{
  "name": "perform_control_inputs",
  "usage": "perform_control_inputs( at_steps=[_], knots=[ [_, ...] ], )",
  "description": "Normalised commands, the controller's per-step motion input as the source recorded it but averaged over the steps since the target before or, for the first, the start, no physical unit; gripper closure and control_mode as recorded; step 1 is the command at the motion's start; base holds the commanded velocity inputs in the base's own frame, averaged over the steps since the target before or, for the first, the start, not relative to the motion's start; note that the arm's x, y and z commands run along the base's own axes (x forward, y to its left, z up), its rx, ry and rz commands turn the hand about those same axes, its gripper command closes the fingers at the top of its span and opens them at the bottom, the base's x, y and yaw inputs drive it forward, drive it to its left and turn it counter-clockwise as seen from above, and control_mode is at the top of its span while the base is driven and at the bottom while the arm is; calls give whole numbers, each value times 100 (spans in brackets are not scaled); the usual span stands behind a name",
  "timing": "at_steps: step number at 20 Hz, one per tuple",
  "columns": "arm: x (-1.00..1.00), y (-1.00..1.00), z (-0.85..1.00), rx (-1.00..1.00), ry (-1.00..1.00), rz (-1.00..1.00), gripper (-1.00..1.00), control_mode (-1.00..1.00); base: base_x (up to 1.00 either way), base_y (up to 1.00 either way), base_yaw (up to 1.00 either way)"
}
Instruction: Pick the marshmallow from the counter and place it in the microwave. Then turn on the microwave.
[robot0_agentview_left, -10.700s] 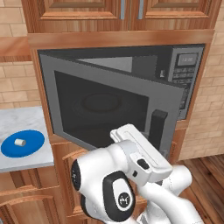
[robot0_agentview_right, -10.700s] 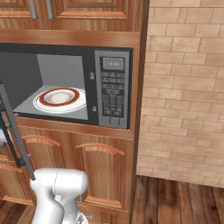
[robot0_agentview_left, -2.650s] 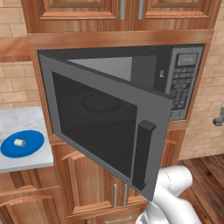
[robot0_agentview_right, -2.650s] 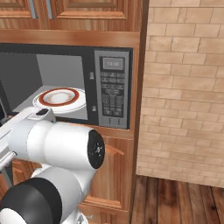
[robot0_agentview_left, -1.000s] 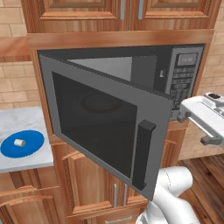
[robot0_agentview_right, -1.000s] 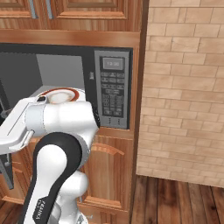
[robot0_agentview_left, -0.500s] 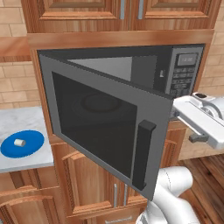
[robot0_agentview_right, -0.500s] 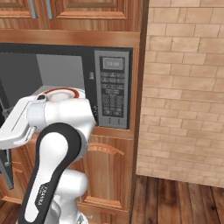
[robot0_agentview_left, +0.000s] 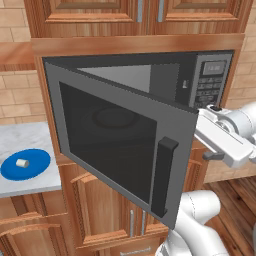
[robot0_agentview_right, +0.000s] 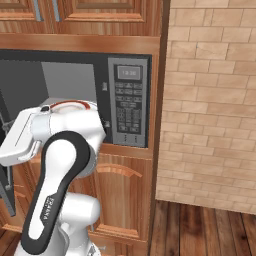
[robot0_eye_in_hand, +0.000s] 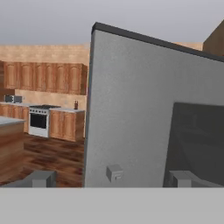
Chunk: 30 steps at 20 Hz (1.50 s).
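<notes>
The marshmallow (robot0_agentview_left: 21, 162) stands on a round blue plate (robot0_agentview_left: 35, 165) on the marble counter (robot0_agentview_left: 30, 186) at the far left. The grey microwave (robot0_agentview_left: 212, 80) has its dark-glass door (robot0_agentview_left: 115, 145) swung wide open toward me. My gripper (robot0_agentview_left: 211, 154) hovers to the right of the door's free edge, in front of the keypad (robot0_agentview_right: 127, 107). In the hand view my gripper (robot0_eye_in_hand: 112, 180) is open, fingertips (robot0_eye_in_hand: 43, 178) far apart with nothing between them, facing the door's grey inner face (robot0_eye_in_hand: 131, 109). A white red-rimmed plate (robot0_agentview_right: 75, 105) sits inside the cavity.
Brown wooden cabinets (robot0_agentview_left: 115, 220) run below the microwave and more hang above it. A brick wall (robot0_agentview_right: 210, 100) stands right of the microwave. My own white arm (robot0_agentview_right: 60, 165) crosses in front of the cavity. The door's black handle (robot0_agentview_left: 162, 175) juts out low.
The hand has slid a little left, closer to the free edge of the open door. The door, the marshmallow and the base have not moved.
</notes>
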Motion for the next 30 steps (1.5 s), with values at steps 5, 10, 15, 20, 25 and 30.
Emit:
perform_control_inputs(
  at_steps=[5, 10, 15, 20, 25, 30],
  knots=[
    [14, 20, -7, 0, -3, 4, -100, -100, 0, 0, 0],
    [13, 21, -6, 0, -3, 4, -100, -100, 0, 0, 0],
    [9, 20, -3, 0, -3, 4, -100, -100, 0, 0, 0],
    [3, 18, 0, 0, -4, 3, -100, -100, 0, 0, 0],
    [0, 21, 0, 0, -6, 3, -100, -100, 0, 0, 0],
    [0, 27, -3, 0, -5, 1, -100, -100, 0, 0, 0]
  ],
)
